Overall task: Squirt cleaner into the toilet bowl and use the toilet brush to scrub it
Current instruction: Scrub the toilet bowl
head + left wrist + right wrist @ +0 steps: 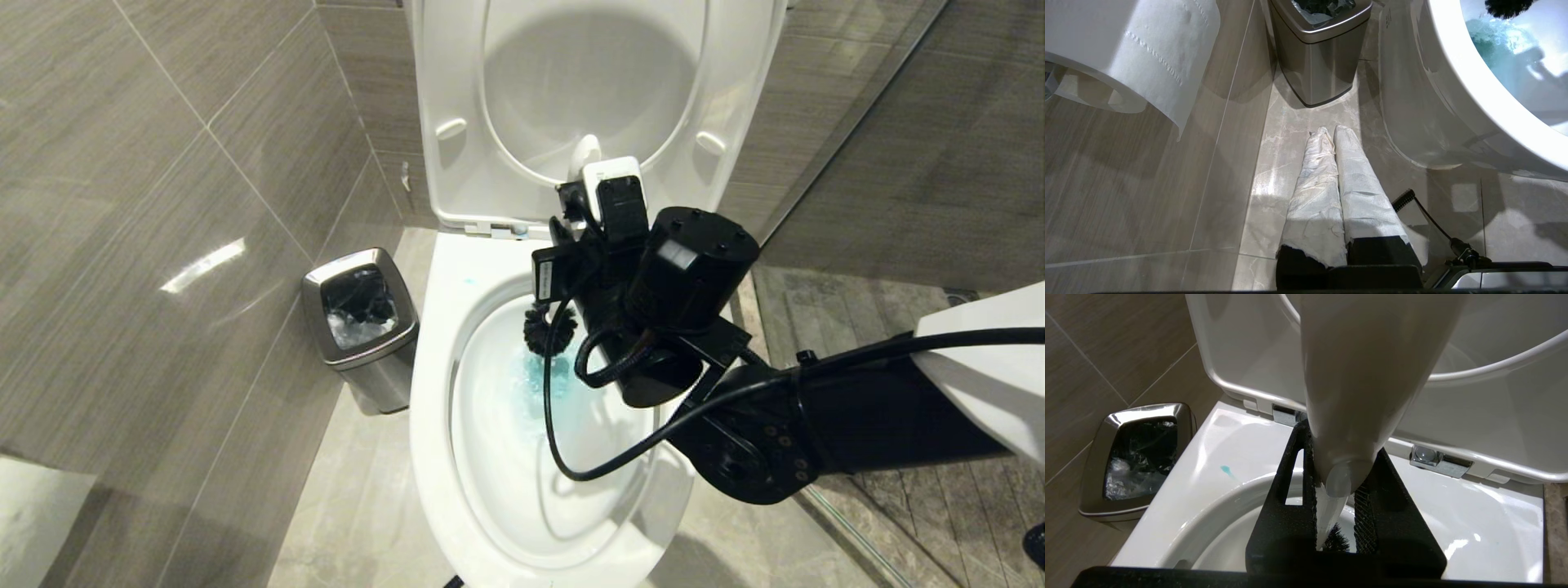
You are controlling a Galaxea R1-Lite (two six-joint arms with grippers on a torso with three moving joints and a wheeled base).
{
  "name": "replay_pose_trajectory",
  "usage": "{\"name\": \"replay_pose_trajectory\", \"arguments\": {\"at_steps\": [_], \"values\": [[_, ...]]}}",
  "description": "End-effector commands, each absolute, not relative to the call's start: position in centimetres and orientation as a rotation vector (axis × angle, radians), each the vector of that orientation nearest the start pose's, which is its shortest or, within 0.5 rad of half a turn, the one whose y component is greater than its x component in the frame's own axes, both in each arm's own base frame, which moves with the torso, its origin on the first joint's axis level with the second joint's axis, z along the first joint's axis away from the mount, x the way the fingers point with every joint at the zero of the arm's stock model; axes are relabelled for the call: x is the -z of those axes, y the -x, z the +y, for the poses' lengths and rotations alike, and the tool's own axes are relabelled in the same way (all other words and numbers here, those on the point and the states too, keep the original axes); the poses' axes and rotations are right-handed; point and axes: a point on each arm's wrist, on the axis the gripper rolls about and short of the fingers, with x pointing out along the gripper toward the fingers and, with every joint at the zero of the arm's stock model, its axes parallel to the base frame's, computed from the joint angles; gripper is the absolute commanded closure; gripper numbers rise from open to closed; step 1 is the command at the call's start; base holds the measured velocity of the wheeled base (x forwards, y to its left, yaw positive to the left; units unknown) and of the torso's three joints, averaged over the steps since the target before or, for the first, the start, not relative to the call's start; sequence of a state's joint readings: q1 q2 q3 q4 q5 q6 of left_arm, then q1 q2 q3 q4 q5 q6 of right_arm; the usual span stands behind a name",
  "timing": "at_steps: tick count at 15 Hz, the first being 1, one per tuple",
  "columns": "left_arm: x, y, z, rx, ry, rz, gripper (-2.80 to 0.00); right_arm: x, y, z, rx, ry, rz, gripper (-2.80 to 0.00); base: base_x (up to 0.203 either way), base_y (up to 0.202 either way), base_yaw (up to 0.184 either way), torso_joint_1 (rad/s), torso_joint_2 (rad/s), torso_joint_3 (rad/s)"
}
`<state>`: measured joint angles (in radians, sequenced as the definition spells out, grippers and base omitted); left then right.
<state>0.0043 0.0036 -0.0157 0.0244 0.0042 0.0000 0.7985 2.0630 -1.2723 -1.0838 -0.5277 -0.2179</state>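
Observation:
The toilet bowl (pixel 433 392) stands open, its seat and lid (pixel 457 98) raised. Turquoise cleaner (pixel 535 380) tints the water, and a small teal spot (pixel 1227 470) lies on the rim (pixel 1453 506). My right gripper (pixel 1341 441) reaches over the bowl (pixel 1433 102) and is shut on the white handle (pixel 1367 375) of the toilet brush. The brush's black bristle head (pixel 549 331) hangs inside the basin just above the blue water (pixel 1494 36). In the head view the right gripper (pixel 575 245) is mostly hidden behind its wrist. My left gripper (pixel 1331 131), its fingers wrapped in white, is shut and empty over the floor beside the toilet.
A square steel bin (pixel 359 327) with a dark liner stands on the floor left of the toilet, close to the tiled wall. A toilet paper roll (pixel 1126 49) hangs on that wall near the left arm. A glass partition (pixel 857 122) rises to the right.

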Motion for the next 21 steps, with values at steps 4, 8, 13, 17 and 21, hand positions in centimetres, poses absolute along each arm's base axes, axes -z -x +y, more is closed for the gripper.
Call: {"name": "replay_pose_trajectory", "arguments": {"at_steps": [4,8,13,17,21], "values": [[-7.8,2.4,0.0,-0.009,0.0,0.011,0.0,-18.0,-31.1,30.4,-0.247,0.076,-0.193,0.0,0.0,0.0,0.0,0.0,0.0,0.0],[-7.7,2.4,0.0,-0.009,0.0,0.012,0.0,-12.3,-32.7,31.8,-0.253,0.117,-0.136,0.0,0.0,0.0,0.0,0.0,0.0,0.0],[-7.7,2.4,0.0,-0.009,0.0,0.012,0.0,-11.3,-33.4,32.7,-0.25,0.105,-0.149,0.0,0.0,0.0,0.0,0.0,0.0,0.0],[-7.7,2.4,0.0,-0.009,0.0,0.012,0.0,-13.9,-30.5,32.5,-0.292,0.093,-0.159,0.0,0.0,0.0,0.0,0.0,0.0,0.0],[-7.7,2.4,0.0,-0.009,0.0,0.012,0.0,-16.8,-26.4,31.7,-0.346,0.074,-0.15,0.0,0.0,0.0,0.0,0.0,0.0,0.0]]}}
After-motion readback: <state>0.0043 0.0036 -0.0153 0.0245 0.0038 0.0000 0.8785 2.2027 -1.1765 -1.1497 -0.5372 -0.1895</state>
